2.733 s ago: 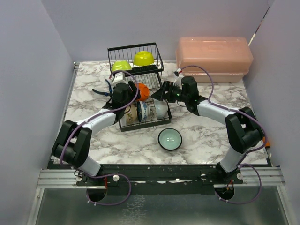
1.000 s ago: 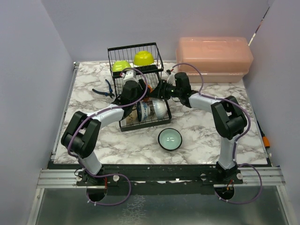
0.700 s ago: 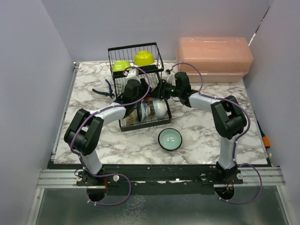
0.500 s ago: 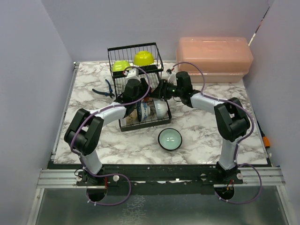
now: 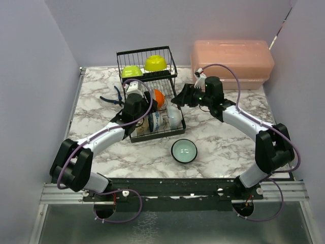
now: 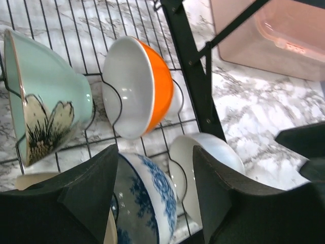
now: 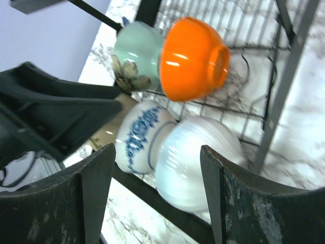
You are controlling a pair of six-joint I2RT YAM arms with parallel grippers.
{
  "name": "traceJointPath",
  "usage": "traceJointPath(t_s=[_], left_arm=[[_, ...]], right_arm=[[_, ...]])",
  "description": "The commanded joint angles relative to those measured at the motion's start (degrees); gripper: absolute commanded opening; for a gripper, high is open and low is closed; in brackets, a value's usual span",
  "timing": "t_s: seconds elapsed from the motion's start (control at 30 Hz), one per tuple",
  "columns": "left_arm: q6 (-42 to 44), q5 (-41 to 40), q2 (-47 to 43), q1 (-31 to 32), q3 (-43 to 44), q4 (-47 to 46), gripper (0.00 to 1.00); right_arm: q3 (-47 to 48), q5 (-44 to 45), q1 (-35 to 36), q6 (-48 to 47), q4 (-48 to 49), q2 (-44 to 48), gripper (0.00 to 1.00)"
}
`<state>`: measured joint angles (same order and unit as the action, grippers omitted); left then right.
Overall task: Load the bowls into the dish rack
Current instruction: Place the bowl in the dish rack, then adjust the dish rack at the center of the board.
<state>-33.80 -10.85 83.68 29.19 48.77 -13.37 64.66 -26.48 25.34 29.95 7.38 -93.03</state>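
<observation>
Marble table (image 5: 218, 137) bears pink box (image 5: 232, 62), pliers (image 5: 112, 99); left gripper (image 6: 155, 165), right gripper (image 7: 158, 158) gape at dish rack (image 5: 144, 50).

Black rack (image 6: 195, 76); orange bowl (image 6: 138, 94); blue-patterned bowl (image 6: 148, 199); pink box (image 5: 232, 58).

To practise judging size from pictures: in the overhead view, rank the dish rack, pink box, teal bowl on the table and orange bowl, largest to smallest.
1. dish rack
2. pink box
3. teal bowl
4. orange bowl, clearly smallest, though the left gripper partly hides it.
</observation>
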Motion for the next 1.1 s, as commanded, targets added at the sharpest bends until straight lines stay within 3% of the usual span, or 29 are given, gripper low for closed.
traceJointPath(t_s=[0.0,0.4,0.57,0.73,0.9,1.07], left_arm=[[-0.71,5.93,-6.79,1.6,-3.9,1.12,0.61],[8.45,15.64,-18.06,17.78,-7.6,2.84,0.59],[14.67,15.16,-15.25,27.76,-5.45,7.56,0.58],[18.1,11.34,-7.06,36.61,-0.96,12.83,0.57],[16.77,7.68,-1.76,38.65,1.46,13.28,0.58],[12.71,1.74,-4.29,38.58,1.02,13.28,0.66]], right_arm=[[-5.38,-2.8,-2.77,0.72,-3.71,3.19,0.72],[-24.44,-13.47,-13.24,2.24,-5.16,15.4,0.71],[-29.04,-16.58,-17.8,2.02,-6.05,17.8,0.71],[-30.17,-17.35,-18.21,2.34,-6.25,18.37,0.71],[-28.16,-16.64,-18.14,-0.22,-7.29,16.82,0.7],[-23.1,-17.37,-16.68,-2.96,-10.2,11.57,0.68]])
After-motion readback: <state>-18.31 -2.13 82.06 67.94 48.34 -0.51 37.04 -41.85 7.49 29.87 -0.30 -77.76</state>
